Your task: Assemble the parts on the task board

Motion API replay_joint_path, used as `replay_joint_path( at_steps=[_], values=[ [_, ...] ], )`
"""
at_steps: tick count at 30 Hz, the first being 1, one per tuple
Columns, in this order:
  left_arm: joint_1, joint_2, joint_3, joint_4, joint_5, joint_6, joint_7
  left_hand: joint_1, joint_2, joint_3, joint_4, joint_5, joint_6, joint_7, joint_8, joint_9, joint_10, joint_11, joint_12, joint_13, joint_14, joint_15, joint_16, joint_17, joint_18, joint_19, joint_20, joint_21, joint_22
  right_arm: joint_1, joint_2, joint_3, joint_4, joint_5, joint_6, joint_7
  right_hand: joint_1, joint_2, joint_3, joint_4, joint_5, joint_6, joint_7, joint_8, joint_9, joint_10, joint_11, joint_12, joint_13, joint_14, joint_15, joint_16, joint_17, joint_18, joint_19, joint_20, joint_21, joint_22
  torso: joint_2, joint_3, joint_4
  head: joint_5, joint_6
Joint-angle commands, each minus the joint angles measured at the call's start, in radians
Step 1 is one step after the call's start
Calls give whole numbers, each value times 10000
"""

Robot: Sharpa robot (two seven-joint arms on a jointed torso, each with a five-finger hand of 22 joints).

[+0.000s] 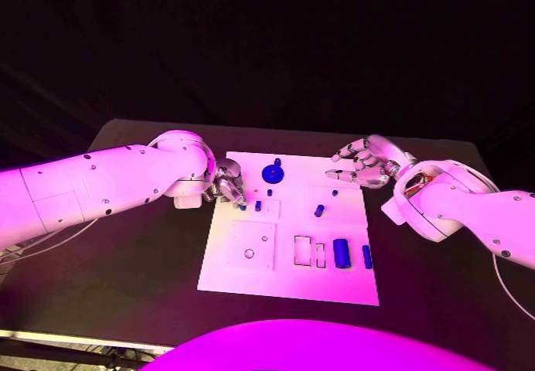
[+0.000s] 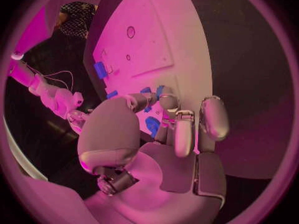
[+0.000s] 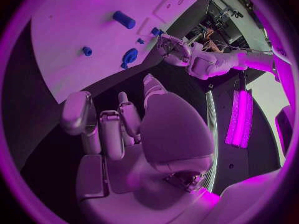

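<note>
The white task board [image 1: 287, 270] lies in the middle of the table. My left hand [image 1: 227, 185] hovers over its left edge, fingers curled down and apart, their tips at two small blue pegs [image 1: 243, 205] [image 2: 144, 90]. One shows between thumb and fingers. A round blue part with a knob [image 1: 273, 173] [image 3: 129, 57] stands at the far end. A short blue piece [image 1: 319, 209] lies mid-board, and two blue cylinders [image 1: 341, 250] lie by the near right edge. My right hand [image 1: 362, 164] floats over the far right corner, fingers spread and empty.
The board has a square recess with a small ring [image 1: 249, 253] on its near left and narrow slots [image 1: 303, 249] beside the cylinders. Black table [image 1: 134, 270] surrounds the board. My left forearm [image 1: 100, 185] crosses the table's left side, the right forearm [image 1: 457, 205] its right side.
</note>
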Motion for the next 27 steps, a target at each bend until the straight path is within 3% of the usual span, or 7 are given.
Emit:
replay_joint_path(
  at_steps=[1, 19, 27],
  values=[
    [-80, 58, -63, -26, -101, 297, 57, -30, 77, 1644, -1707, 69, 89, -51, 5, -18, 60, -19, 56, 41, 1032, -70, 51, 2607, -154, 84, 5, 41, 21, -5, -6, 2, 6, -41, 50, 99, -29, 72, 56, -7, -12, 31, -26, 35, -12, -68, 15, -18, -1, 694, -68, -52, 1171, 140, -47, 6, -45, -7, 1, 0, 1, -25, -22],
    [-153, 94, -101, -2, -102, 457, 41, -57, 61, 1631, -1732, 149, 118, -56, -5, -31, 103, -24, 86, 92, 1041, -75, 66, 2634, -158, 95, 1, 52, 39, -5, -30, 2, 13, -42, 60, 96, -41, 75, 57, -9, -10, 31, -28, 39, -16, -62, 13, -10, 4, 698, -69, -47, 1183, 133, -32, 4, -21, 10, -8, 1, 11, -63, -62],
    [-158, 96, -102, -23, -94, 359, 49, -435, -69, 1117, -1539, 166, 263, -131, -25, -68, 346, -62, 221, 348, 1041, -90, 66, 2634, -163, 95, -10, 45, 57, -5, -27, 2, 2, -42, 52, 104, -41, 75, 57, -9, -10, 31, -28, 39, -16, -62, 13, -10, 4, 698, -69, -47, 1183, 133, -32, 4, -21, 10, -5, -1, 10, -66, -70]
  ],
)
